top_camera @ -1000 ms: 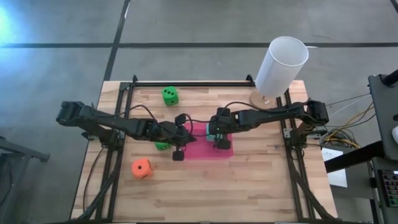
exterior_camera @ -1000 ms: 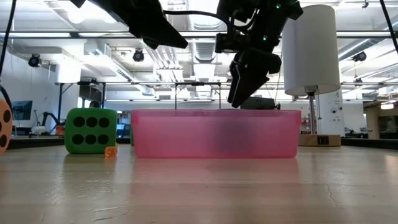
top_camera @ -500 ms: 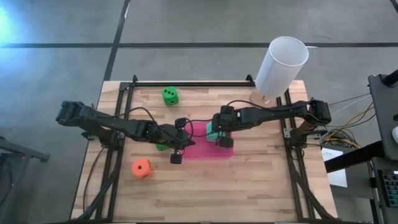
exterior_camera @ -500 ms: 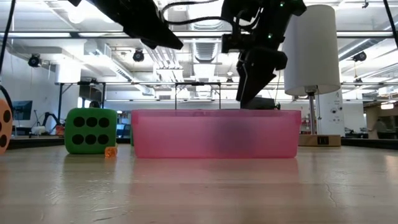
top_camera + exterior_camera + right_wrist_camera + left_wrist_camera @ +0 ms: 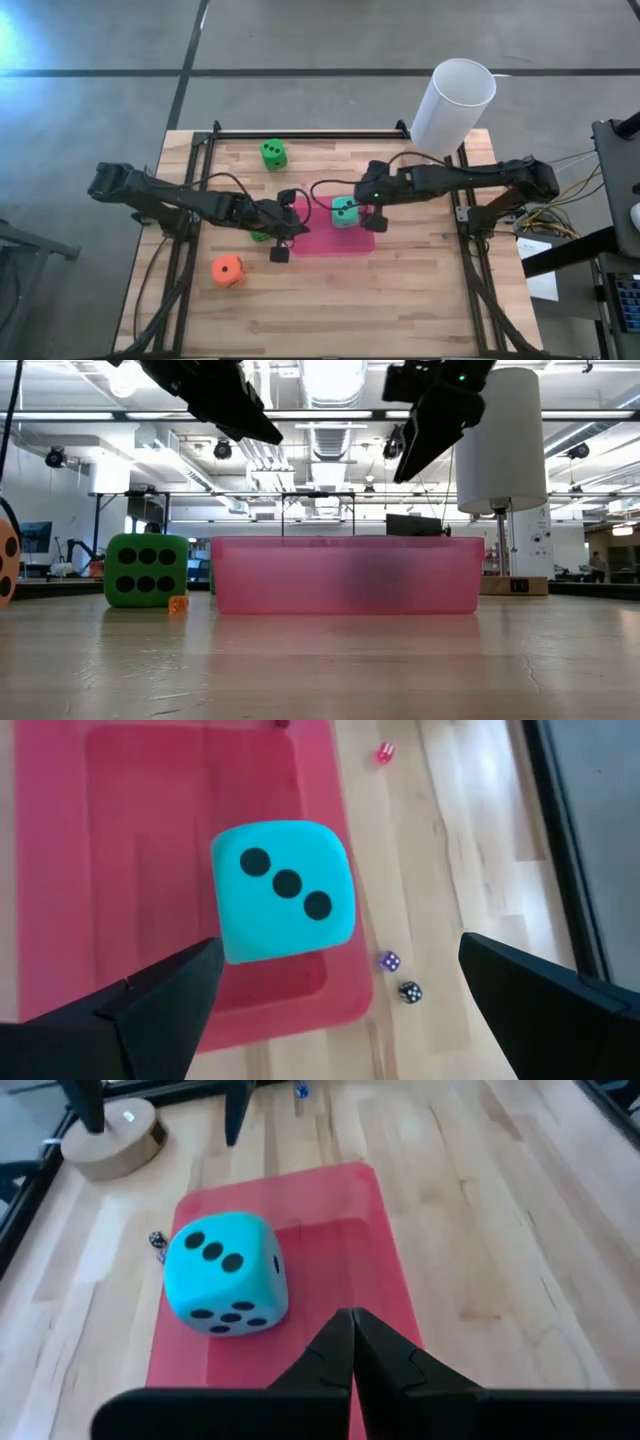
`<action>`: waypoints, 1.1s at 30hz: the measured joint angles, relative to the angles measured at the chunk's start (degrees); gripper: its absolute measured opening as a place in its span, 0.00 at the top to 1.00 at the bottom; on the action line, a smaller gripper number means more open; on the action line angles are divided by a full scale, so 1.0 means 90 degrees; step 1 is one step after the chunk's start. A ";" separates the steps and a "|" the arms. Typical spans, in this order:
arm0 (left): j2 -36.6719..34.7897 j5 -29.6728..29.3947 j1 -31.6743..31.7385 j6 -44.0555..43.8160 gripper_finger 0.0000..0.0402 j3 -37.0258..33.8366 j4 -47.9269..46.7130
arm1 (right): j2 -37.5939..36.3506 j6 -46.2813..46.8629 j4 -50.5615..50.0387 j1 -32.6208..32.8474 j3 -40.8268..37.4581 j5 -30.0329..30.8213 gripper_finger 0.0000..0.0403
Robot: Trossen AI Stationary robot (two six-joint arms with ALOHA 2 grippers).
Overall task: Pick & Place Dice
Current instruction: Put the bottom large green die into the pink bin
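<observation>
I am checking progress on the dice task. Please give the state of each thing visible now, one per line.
teal die: resting in the pink tray, three pips up, not held.
green die: on the table, far side, untouched.
second green die: mostly hidden under the left arm.
orange die: on the table, untouched.
right gripper: open, above the teal die.
left gripper: shut, empty.
white cylinder: upright.

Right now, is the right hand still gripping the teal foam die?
No: the right hand stands open above the teal foam die, which rests free on the pink rectangular pad.

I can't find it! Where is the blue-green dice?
In the high view, the teal die sits on the pink pad mid-table, beside the open right gripper.
</observation>
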 joint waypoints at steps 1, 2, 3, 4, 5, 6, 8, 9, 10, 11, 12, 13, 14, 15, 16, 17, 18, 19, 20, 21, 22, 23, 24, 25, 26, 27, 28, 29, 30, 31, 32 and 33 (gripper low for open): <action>-0.0039 -0.0024 0.0000 -0.0056 0.98 0.0000 -0.0110 | -0.0128 0.0056 0.0008 0.0000 -0.0075 -0.0002 0.01; -0.0064 -0.0070 0.0000 -0.0108 0.98 0.0000 -0.0170 | -0.0257 0.0101 0.0023 0.0000 -0.0143 -0.0001 0.01; -0.0088 -0.0136 0.0000 -0.0141 0.98 0.0000 -0.0192 | -0.0405 0.0153 0.0051 0.0000 -0.0230 -0.0002 0.01; -0.0115 -0.0173 0.0000 -0.0191 0.98 0.0000 -0.0277 | -0.0542 0.0210 0.0047 0.0000 -0.0322 -0.0004 0.01; -0.0136 -0.0224 0.0000 -0.0253 0.98 0.0000 -0.0363 | -0.0664 0.0243 0.0062 0.0000 -0.0406 -0.0004 0.01; -0.0158 -0.0271 0.0000 -0.0315 0.98 0.0002 -0.0432 | -0.0822 0.0273 0.0142 0.0000 -0.0496 -0.0003 0.01; -0.0250 -0.0360 0.0011 -0.0475 0.98 0.0007 -0.0718 | -0.1072 0.0314 0.0223 0.0009 -0.0696 -0.0004 0.01; -0.0293 -0.0404 0.0022 -0.0592 0.98 0.0007 -0.0844 | -0.1207 0.0345 0.0312 0.0015 -0.0781 -0.0005 0.01; -0.0364 -0.0431 0.0024 -0.0739 0.98 0.0010 -0.1007 | -0.1338 0.0376 0.0413 0.0015 -0.0886 -0.0007 0.01; -0.0424 -0.0450 0.0024 -0.0895 0.98 0.0008 -0.1201 | -0.1430 0.0377 0.0460 0.0019 -0.0994 -0.0018 0.01; -0.0495 -0.0461 0.0024 -0.1035 0.98 0.0007 -0.1362 | -0.1534 0.0376 0.0528 0.0031 -0.1092 -0.0029 0.01; -0.0554 -0.0494 0.0024 -0.1163 0.98 0.0007 -0.1502 | -0.1638 0.0372 0.0606 0.0039 -0.1182 -0.0029 0.01; -0.0612 -0.0500 0.0024 -0.1274 0.98 0.0010 -0.1632 | -0.1717 0.0372 0.0633 0.0045 -0.1268 -0.0036 0.01; -0.0684 -0.0499 0.0014 -0.1364 0.98 0.0010 -0.1724 | -0.1795 0.0376 0.0666 0.0059 -0.1355 -0.0039 0.01; -0.0755 -0.0499 0.0005 -0.1452 0.98 0.0007 -0.1788 | -0.1885 0.0378 0.0760 0.0069 -0.1440 -0.0049 0.01; -0.0808 -0.0499 0.0005 -0.1522 0.98 0.0007 -0.1830 | -0.1957 0.0378 0.0837 0.0081 -0.1522 -0.0051 0.01; -0.0874 -0.0500 0.0005 -0.1572 0.98 0.0007 -0.1893 | -0.2036 0.0377 0.0882 0.0098 -0.1593 -0.0058 0.01; -0.0930 -0.0500 0.0005 -0.1598 0.98 0.0007 -0.1992 | -0.2116 0.0379 0.0894 0.0114 -0.1649 -0.0070 0.01; -0.0961 -0.0502 0.0005 -0.1631 0.98 0.0007 -0.2055 | -0.2173 0.0379 0.0895 0.0134 -0.1698 -0.0070 0.01; -0.0986 -0.0504 0.0005 -0.1643 0.98 0.0007 -0.2076 | -0.2239 0.0377 0.0903 0.0145 -0.1745 -0.0073 0.01; -0.1021 -0.0504 0.0005 -0.1645 0.98 0.0010 -0.2128 | -0.2299 0.0377 0.0896 0.0170 -0.1787 -0.0071 0.01; -0.1046 -0.0504 0.0005 -0.1645 0.98 0.0009 -0.2202 | -0.2358 0.0377 0.0914 0.0198 -0.1832 -0.0072 0.01; -0.1057 -0.0504 0.0005 -0.1645 0.98 0.0007 -0.2221 | -0.2427 0.0376 0.0947 0.0217 -0.1877 -0.0070 0.01; -0.1073 -0.0519 0.0005 -0.1645 0.98 0.0009 -0.2257 | -0.2485 0.0366 0.0991 0.0234 -0.1928 -0.0074 0.01; -0.1078 -0.0521 0.0007 -0.1645 0.98 0.0010 -0.2373 | -0.2530 0.0355 0.1045 0.0256 -0.1973 -0.0073 0.01; -0.1079 -0.0524 0.0007 -0.1645 0.98 0.0007 -0.2484 | -0.2569 0.0352 0.1095 0.0270 -0.2008 -0.0074 0.01; -0.1079 -0.0524 0.0007 -0.1646 0.98 0.0007 -0.2538 | -0.2604 0.0350 0.1151 0.0270 -0.2046 -0.0073 0.01; -0.1081 -0.0526 0.0007 -0.1645 0.98 0.0007 -0.2602 | -0.2626 0.0350 0.1176 0.0270 -0.2083 -0.0075 0.01; -0.1087 -0.0526 0.0007 -0.1654 0.98 0.0007 -0.2685 | -0.2643 0.0353 0.1192 0.0270 -0.2104 -0.0073 0.01; -0.1089 -0.0528 0.0007 -0.1702 0.98 0.0005 -0.2711 | -0.2651 0.0362 0.1229 0.0268 -0.2116 -0.0071 0.01; -0.1089 -0.0526 0.0007 -0.1765 0.98 0.0005 -0.2700 | -0.2651 0.0363 0.1237 0.0267 -0.2128 -0.0070 0.01; -0.1089 -0.0526 0.0007 -0.1807 0.98 0.0005 -0.2720 | -0.2640 0.0353 0.1217 0.0267 -0.2144 -0.0070 0.01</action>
